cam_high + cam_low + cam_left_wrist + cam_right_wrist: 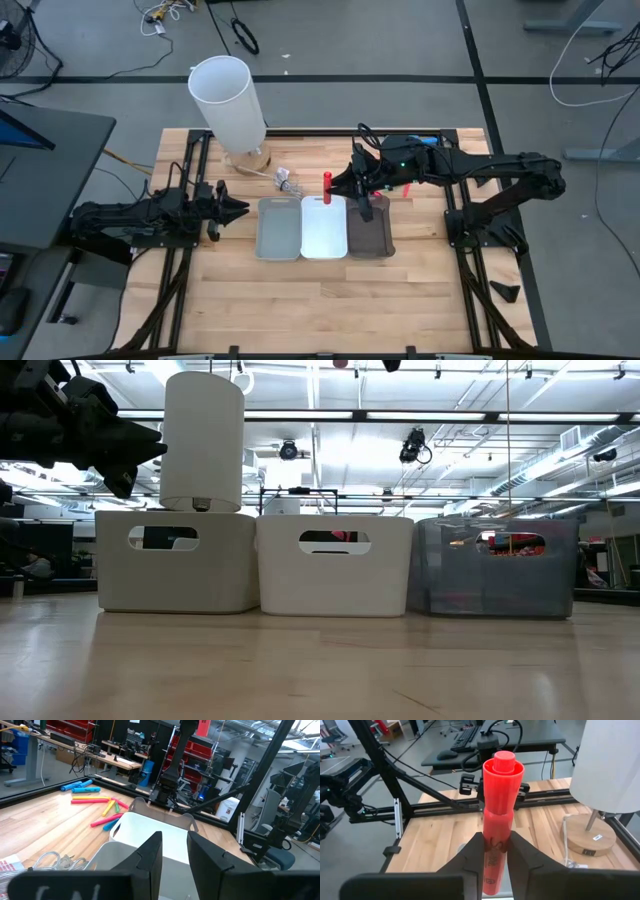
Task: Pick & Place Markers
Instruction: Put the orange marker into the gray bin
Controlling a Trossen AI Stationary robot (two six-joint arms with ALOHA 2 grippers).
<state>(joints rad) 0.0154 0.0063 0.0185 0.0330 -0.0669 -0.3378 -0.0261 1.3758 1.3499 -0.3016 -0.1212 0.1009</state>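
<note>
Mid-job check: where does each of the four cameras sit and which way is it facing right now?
High view: overhead, looking straight down on the table, both arms and three trays.
Low view: table height, looking level at the tray sides; one dark gripper shows upper left.
Left wrist view: behind the left gripper, facing over a tray toward loose markers.
Right wrist view: behind the right gripper, shut on a red marker, facing the left arm.
Shared: the red marker and white cylinder in high and right wrist views.
</note>
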